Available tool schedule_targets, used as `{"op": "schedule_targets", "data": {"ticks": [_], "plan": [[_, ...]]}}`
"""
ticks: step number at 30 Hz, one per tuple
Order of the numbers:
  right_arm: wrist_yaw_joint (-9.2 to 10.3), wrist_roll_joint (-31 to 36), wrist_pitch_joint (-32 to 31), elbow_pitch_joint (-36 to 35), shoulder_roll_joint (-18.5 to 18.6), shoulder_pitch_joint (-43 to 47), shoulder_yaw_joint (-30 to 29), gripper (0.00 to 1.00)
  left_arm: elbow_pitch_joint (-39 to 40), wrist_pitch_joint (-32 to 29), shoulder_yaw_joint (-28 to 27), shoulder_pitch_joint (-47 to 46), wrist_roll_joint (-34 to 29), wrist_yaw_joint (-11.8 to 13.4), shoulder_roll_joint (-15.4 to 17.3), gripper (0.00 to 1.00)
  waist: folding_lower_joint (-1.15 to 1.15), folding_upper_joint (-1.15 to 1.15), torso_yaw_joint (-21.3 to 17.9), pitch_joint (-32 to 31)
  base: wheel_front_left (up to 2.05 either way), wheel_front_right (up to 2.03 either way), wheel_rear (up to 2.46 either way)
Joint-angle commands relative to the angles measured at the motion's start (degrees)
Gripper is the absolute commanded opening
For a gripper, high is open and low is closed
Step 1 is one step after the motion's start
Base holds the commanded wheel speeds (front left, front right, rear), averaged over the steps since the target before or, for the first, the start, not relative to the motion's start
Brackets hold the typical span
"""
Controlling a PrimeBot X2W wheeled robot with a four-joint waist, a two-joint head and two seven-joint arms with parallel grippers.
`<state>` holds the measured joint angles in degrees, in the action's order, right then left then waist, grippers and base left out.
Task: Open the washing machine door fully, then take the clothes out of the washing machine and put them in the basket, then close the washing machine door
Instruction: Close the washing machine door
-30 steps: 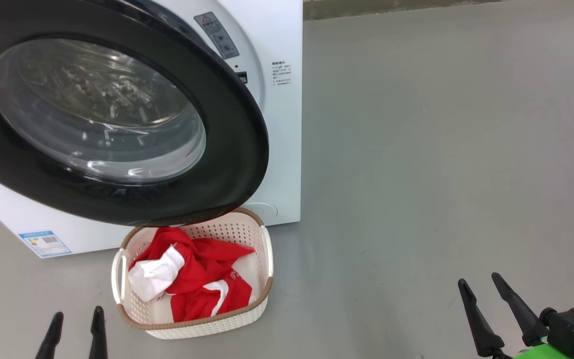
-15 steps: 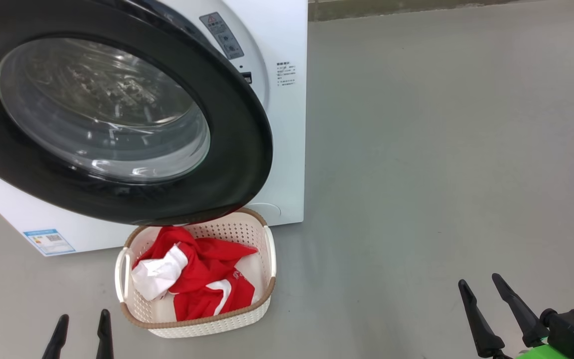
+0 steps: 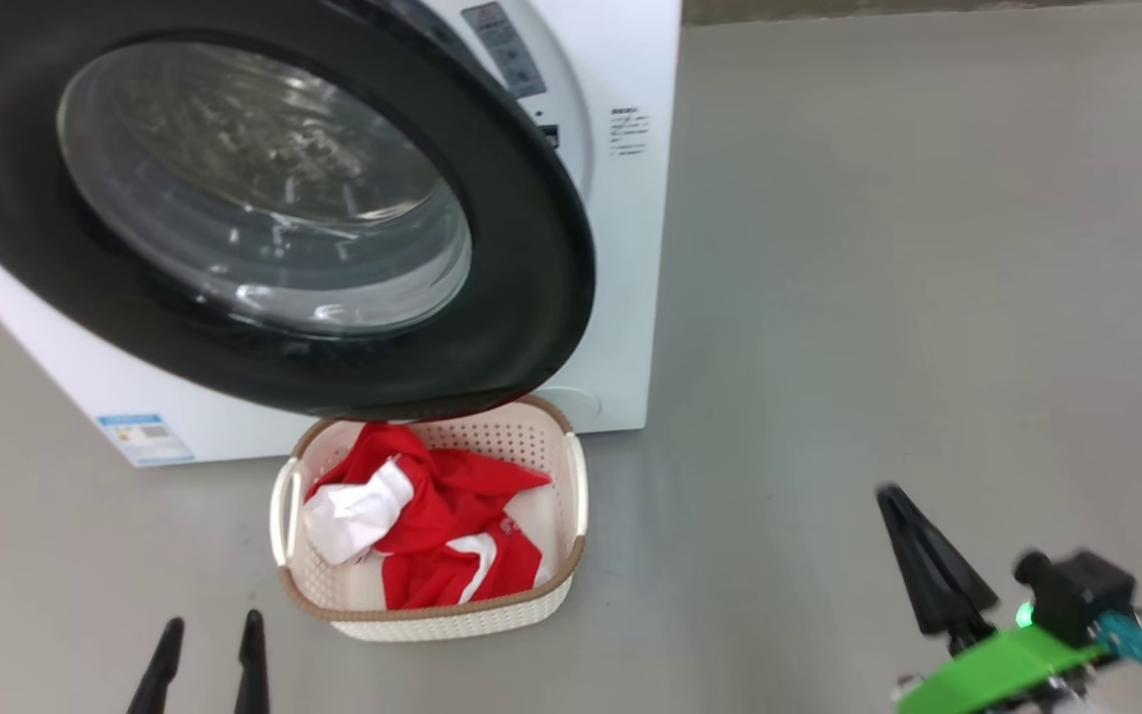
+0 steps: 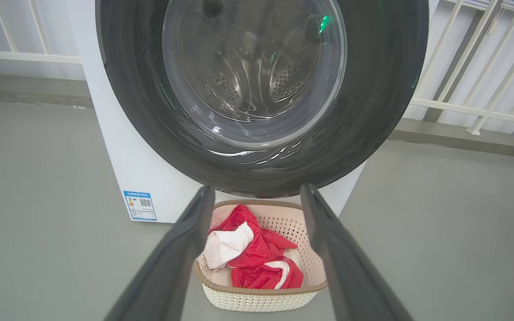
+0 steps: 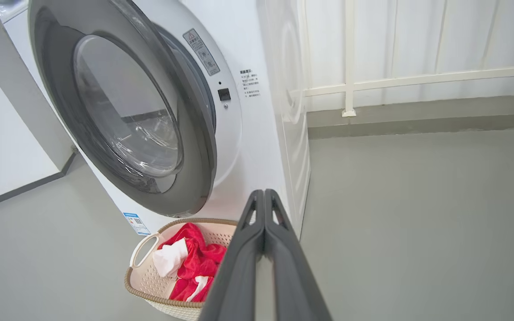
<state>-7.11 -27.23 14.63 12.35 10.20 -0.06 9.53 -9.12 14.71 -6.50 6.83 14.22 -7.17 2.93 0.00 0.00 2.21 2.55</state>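
Note:
The washing machine (image 3: 630,248) stands at the upper left, and the washing machine door (image 3: 541,258) hangs ajar, its black rim swung out above the basket (image 3: 452,613). Red and white clothes (image 3: 452,511) lie in that cream basket on the floor. My left gripper (image 3: 213,621) is open at the bottom left, just short of the basket. In the left wrist view its fingers (image 4: 257,189) frame the basket (image 4: 257,292), the clothes (image 4: 257,256) and the door (image 4: 373,111). My right gripper (image 3: 890,493) is shut on nothing, right of the basket. In the right wrist view it (image 5: 263,192) points at the machine's front (image 5: 261,133).
Grey floor (image 3: 928,297) stretches to the right of the machine. A white railing (image 5: 350,80) and a wall run behind it. A small blue label (image 3: 145,438) sits low on the machine's front. The bare steel drum shows through the door glass (image 4: 252,76).
My right gripper's fingers have closed together and the gripper has lifted and tilted. The head camera has turned, so machine and basket sit further right in view. The left gripper stays open.

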Motion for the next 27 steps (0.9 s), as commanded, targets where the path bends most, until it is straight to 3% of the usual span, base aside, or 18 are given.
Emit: {"op": "schedule_targets", "data": {"ticks": [1,15,27], "plan": [[-0.37,-0.5,0.4,-1.2,0.7,-3.8,2.3,0.0,1.2,0.3,-1.1,-3.2,0.2,-0.3,0.2,1.0,0.0,0.0,1.8,1.5,0.0,0.0,0.0],[-0.37,-2.7,0.4,2.2,3.8,-21.8,8.6,0.0,0.1,0.3,6.1,-9.4,4.9,-0.3,0.0,1.0,0.0,0.0,11.3,8.8,0.0,0.0,0.0],[-0.37,-4.9,0.4,5.1,6.5,-33.9,14.6,0.0,-0.4,0.3,10.1,-14.8,9.1,-0.3,0.0,1.0,0.0,0.0,15.9,16.1,0.0,0.0,0.0]]}}
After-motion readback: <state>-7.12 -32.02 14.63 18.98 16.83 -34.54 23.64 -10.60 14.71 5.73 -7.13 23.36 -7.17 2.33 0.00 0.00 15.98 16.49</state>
